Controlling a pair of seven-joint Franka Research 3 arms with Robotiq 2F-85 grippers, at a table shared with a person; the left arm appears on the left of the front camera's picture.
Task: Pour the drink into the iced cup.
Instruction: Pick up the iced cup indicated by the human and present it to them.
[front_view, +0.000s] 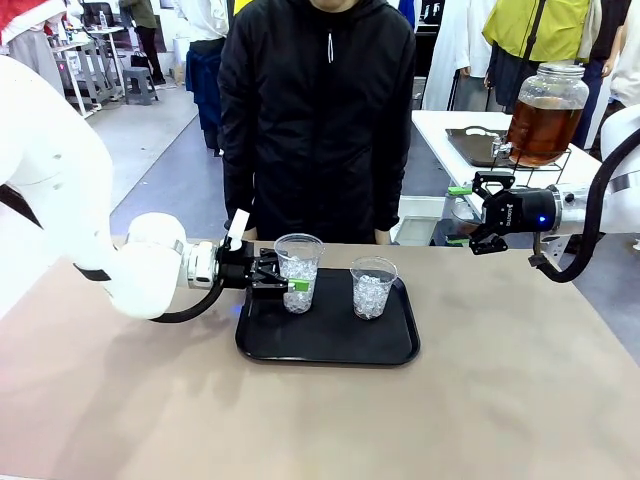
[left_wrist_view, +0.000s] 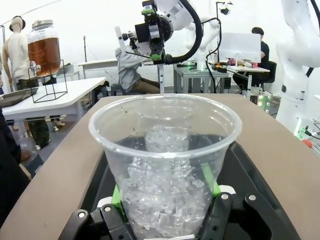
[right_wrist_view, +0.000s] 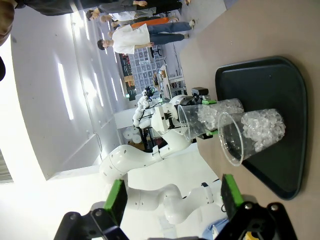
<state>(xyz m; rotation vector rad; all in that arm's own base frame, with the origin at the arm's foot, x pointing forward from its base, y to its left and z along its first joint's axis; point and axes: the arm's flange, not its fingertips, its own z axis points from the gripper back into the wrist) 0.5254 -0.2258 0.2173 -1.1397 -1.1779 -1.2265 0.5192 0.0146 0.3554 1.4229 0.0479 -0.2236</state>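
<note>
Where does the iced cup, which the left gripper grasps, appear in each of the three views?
Front view: the held cup stands left of centre, on the left part of the black tray.
Left wrist view: the held cup is large, in the centre, close to the camera.
Right wrist view: the held cup is right of centre, the upper-left of two cups.
Shared landmark: the black tray.
</note>
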